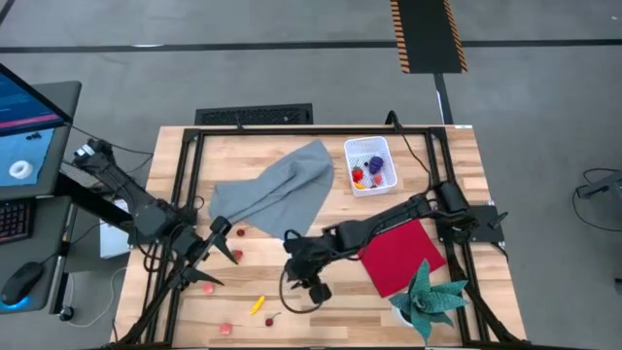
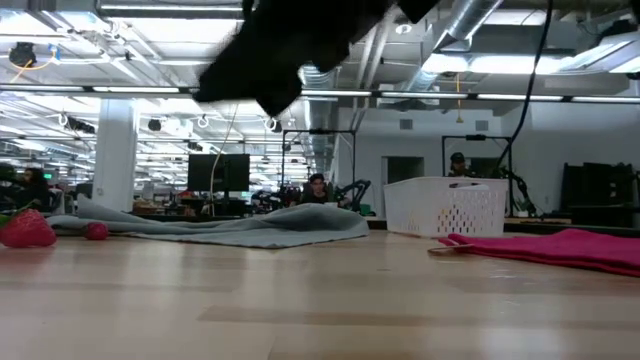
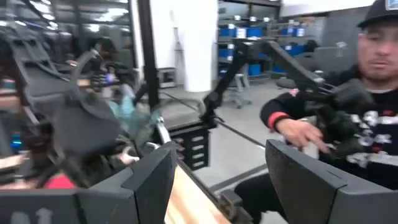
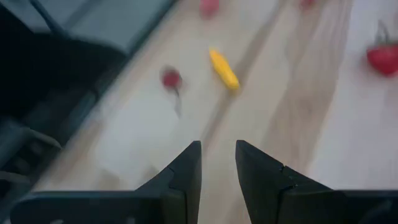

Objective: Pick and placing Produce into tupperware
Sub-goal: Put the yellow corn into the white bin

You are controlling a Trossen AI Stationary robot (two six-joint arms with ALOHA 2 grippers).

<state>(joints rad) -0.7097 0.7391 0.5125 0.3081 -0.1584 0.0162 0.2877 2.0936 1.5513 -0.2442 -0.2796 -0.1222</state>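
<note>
Tupperware [image 1: 372,165] holds purple grapes [image 1: 375,164], red berries; right end effector [image 1: 314,289] slightly parted, empty; left end effector [image 1: 220,240] wide, empty.

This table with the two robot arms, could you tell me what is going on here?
The robot is collecting toy produce into the white tupperware, which already holds a few pieces. The right gripper hangs empty, fingers slightly apart, above the yellow piece and a cherry. The left gripper waits open near the grey cloth.

White tupperware [image 1: 372,165], grey cloth [image 1: 277,192], red cloth [image 1: 401,256].
</note>
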